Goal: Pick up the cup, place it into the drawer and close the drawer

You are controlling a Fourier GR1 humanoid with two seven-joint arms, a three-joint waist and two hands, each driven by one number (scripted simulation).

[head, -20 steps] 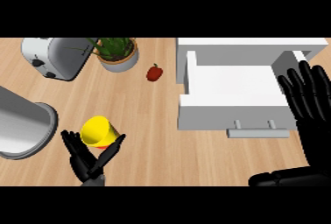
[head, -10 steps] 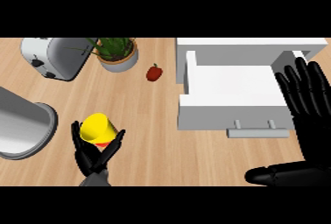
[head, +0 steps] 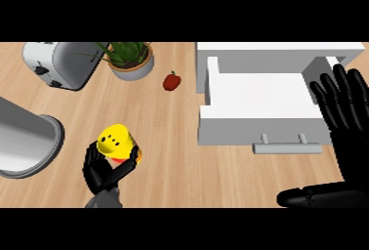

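Left hand (head: pixel 107 168) curls its fingers around a yellow cup (head: pixel 117 141) above the wooden counter (head: pixel 173 161); right hand (head: pixel 346 110) rests spread beside the open white drawer (head: pixel 259 100).

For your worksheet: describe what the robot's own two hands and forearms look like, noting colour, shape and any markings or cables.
Both hands are glossy black, with slim, rounded, segmented fingers. The left hand shows at lower left, the right hand at the right edge. The right hand's rounded black thumb shows at lower right, and a bit of grey forearm below the left hand. No cables, markings or sleeves are visible.
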